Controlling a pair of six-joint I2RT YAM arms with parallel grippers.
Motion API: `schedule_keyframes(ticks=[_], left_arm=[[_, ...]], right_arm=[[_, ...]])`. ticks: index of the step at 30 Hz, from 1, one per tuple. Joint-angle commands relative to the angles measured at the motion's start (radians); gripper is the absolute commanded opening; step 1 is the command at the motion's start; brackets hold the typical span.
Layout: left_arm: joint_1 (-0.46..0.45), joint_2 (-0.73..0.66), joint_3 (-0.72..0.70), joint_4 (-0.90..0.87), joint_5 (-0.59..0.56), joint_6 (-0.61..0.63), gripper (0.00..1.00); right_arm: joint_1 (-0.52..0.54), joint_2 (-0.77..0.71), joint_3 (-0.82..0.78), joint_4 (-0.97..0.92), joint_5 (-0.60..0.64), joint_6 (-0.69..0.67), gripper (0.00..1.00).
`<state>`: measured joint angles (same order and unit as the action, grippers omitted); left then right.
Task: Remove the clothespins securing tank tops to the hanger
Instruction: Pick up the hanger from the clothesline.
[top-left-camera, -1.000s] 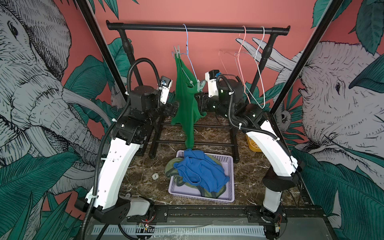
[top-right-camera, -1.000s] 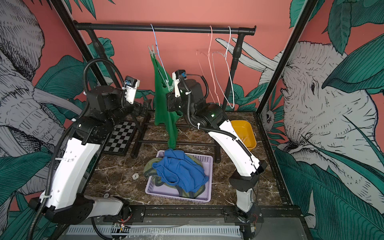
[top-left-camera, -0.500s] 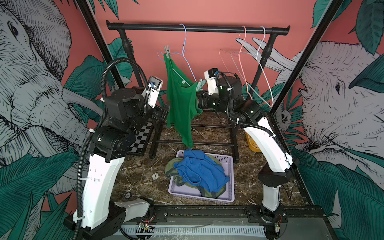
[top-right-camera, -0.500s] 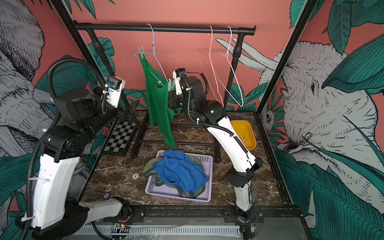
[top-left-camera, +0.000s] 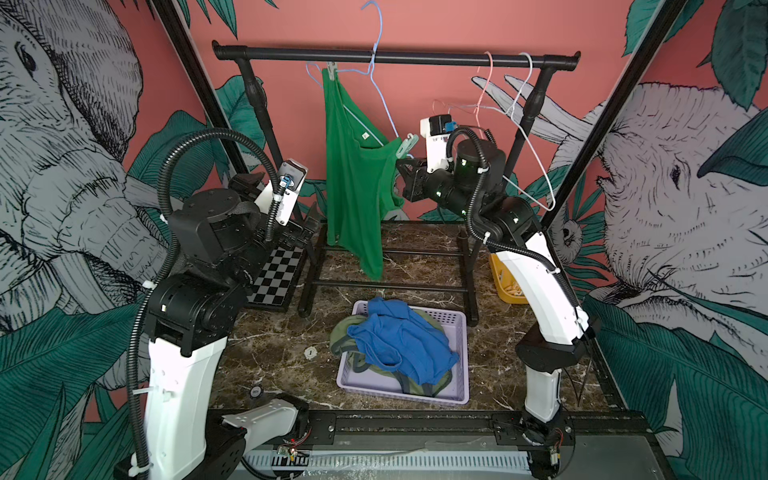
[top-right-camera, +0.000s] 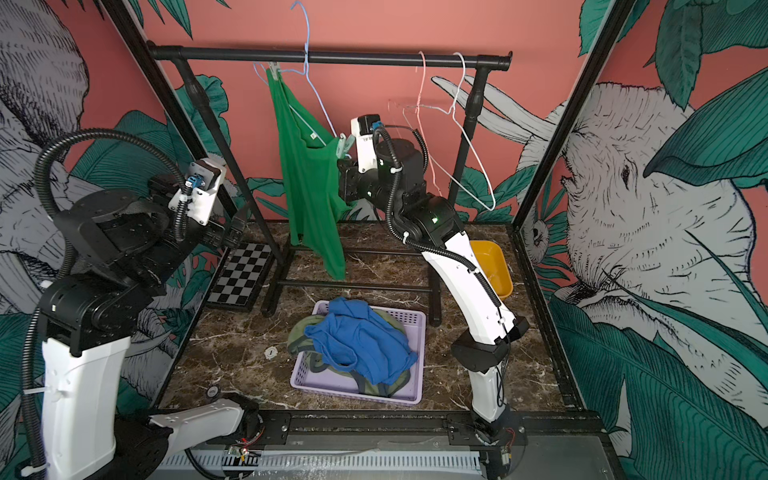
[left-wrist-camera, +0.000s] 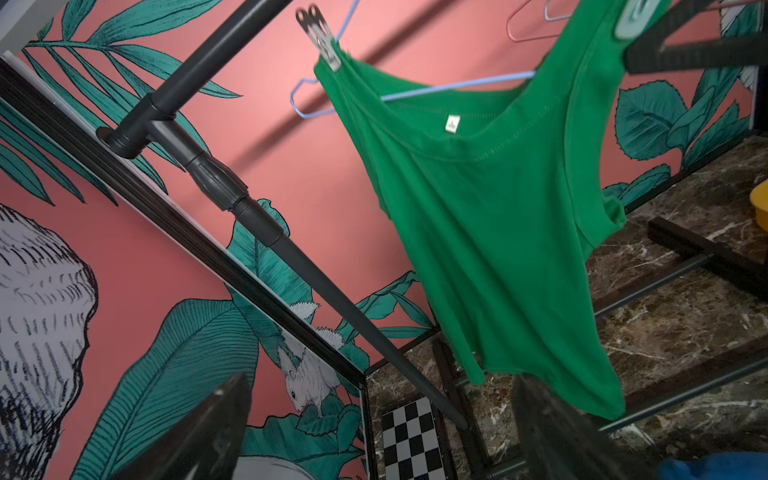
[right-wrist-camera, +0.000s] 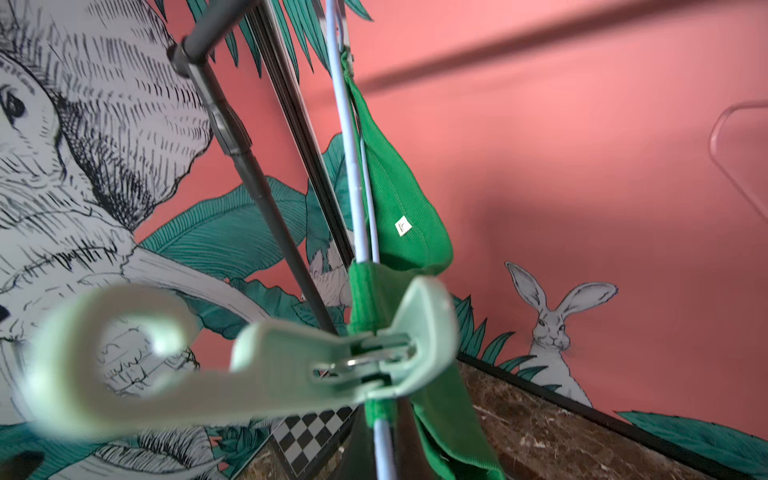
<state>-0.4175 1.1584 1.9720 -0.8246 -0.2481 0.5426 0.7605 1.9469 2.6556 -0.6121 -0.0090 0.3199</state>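
Two tank tops (top-left-camera: 399, 345) in lilac basket (top-left-camera: 454, 316), green top (top-left-camera: 353, 187) between wide left claw (left-wrist-camera: 380, 382) and closed right claw (top-left-camera: 402, 165)

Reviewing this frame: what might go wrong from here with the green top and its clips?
1. The right gripper looks shut on the blue hanger beside the mint clothespin, not on its handles, so the clothespin may stay on.
2. The hanger hangs steeply tilted from the rail; more pull might unhook it.
3. The left gripper is open, away from the grey clothespin, so the green top is still clipped there.
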Motion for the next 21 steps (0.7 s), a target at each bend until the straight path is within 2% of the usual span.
schedule_keyframes(ticks=[1,13,17,21], left_arm=[[0.012,-0.005,-0.015,-0.018,0.009,0.016,0.99],[0.017,0.024,0.109,-0.095,0.152,0.033,0.99],[0.017,0.027,0.136,-0.099,0.163,0.039,0.99],[0.017,0.024,0.145,-0.117,0.199,0.101,0.99]], right_arm=[[-0.011,-0.025,0.046,0.133,-0.02,-0.01,0.0],[-0.011,-0.167,-0.103,-0.012,-0.085,-0.057,0.0],[-0.009,-0.201,-0.114,-0.06,-0.124,-0.079,0.0],[-0.007,-0.246,-0.111,-0.113,-0.148,-0.097,0.0]])
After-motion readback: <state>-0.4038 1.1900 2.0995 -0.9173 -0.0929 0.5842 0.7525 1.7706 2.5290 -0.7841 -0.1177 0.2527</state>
